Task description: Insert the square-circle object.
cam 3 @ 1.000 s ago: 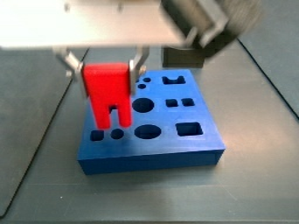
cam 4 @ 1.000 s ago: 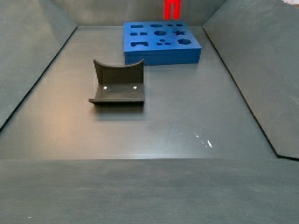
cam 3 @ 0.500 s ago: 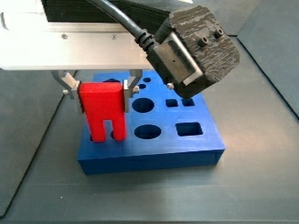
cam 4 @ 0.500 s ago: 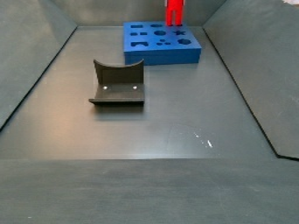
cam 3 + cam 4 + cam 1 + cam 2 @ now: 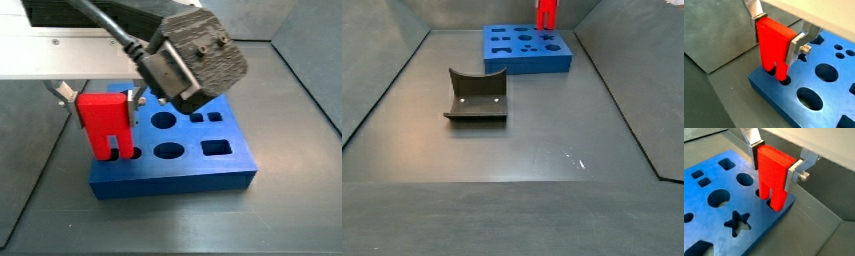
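Note:
My gripper (image 5: 100, 97) is shut on the square-circle object (image 5: 100, 122), a bright red block held upright with its two prongs pointing down. In both wrist views the silver fingers (image 5: 798, 42) (image 5: 795, 170) clamp its upper body, with the gripper (image 5: 777, 31) (image 5: 776, 161) above the blue board (image 5: 784, 93) (image 5: 765, 216). The prong tips (image 5: 781, 77) (image 5: 775, 205) sit at the mouths of small holes near the board's corner edge (image 5: 147, 171). How deep they reach is not visible. In a side view the red block (image 5: 547, 12) shows at the far end above the board (image 5: 529, 62).
The dark fixture (image 5: 476, 95) stands on the grey floor, well in front of the board. The board has several other shaped holes, among them circles (image 5: 170, 152), a square (image 5: 217, 149) and a star (image 5: 737, 223). A bulky camera and its cable (image 5: 194, 55) hang over the board.
The gripper has come down with the red block and shifted toward the board's corner. The prong tips now reach the small holes at the edge. The grip is unchanged.

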